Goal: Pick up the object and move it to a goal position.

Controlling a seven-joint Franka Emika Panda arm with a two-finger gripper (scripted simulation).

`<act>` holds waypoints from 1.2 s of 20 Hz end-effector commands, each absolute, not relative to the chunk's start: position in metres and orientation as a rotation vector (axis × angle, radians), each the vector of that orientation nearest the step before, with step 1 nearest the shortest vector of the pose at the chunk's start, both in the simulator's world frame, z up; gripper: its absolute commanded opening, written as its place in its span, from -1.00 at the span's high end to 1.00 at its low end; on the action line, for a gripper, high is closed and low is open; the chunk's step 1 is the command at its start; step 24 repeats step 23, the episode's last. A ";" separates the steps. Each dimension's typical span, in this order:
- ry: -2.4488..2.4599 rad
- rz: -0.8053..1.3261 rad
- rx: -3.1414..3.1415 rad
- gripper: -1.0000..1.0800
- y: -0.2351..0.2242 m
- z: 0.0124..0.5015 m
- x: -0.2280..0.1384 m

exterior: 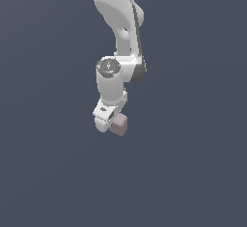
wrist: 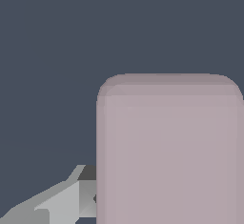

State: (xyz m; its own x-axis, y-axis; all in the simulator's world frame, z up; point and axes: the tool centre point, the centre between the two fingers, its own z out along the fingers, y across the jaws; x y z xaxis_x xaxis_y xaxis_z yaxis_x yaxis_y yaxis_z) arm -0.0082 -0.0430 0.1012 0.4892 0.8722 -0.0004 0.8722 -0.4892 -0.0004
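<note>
Looking at the exterior view, you see a single white arm (exterior: 120, 37) descending from the upper edge against a uniform slate-blue backdrop (exterior: 193, 148). You find no edge, horizon, wall or shadow in this field, so you cannot tell where a surface ends and the room begins. The arm ends in the hand (exterior: 112, 118), which points downward and slightly toward the exterior view's left. The object (exterior: 118, 124), a small pale mauve-pink block with rounded corners, sits at the lower tip of the hand, touching it on the side toward the exterior view's right. Whether the block rests on a surface or hangs clear of one, you cannot tell.

In the wrist view the object (wrist: 169, 151) fills much of the picture, with one grey finger (wrist: 57, 204) lying just beside its flank. The second finger is hidden, so you cannot tell whether the hand is clamped on the block or merely alongside it.
</note>
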 end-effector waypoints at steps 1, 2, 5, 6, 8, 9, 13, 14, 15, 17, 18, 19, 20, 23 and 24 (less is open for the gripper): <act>-1.588 -0.001 -2.712 1.00 -0.045 0.108 -0.011; -1.588 0.000 -2.712 1.00 -0.045 0.112 -0.013; -1.588 0.000 -2.712 1.00 -0.048 0.125 -0.021; -1.588 0.000 -2.712 1.00 -0.050 0.130 -0.024; -1.588 0.000 -2.712 1.00 -0.052 0.141 -0.030; -1.588 0.000 -2.712 1.00 -0.054 0.147 -0.034; -1.588 0.000 -2.711 1.00 -0.058 0.168 -0.045; -1.588 0.000 -2.711 1.00 -0.059 0.172 -0.047; -1.588 0.000 -2.711 1.00 -0.060 0.176 -0.049; -1.588 0.000 -2.711 1.00 -0.061 0.182 -0.052; -1.588 0.000 -2.711 1.00 -0.062 0.184 -0.053; -1.588 0.000 -2.711 1.00 -0.062 0.186 -0.054; -1.588 0.000 -2.711 1.00 -0.063 0.188 -0.055; -1.588 0.000 -2.711 1.00 -0.063 0.190 -0.056; -1.588 0.000 -2.711 1.00 -0.063 0.190 -0.056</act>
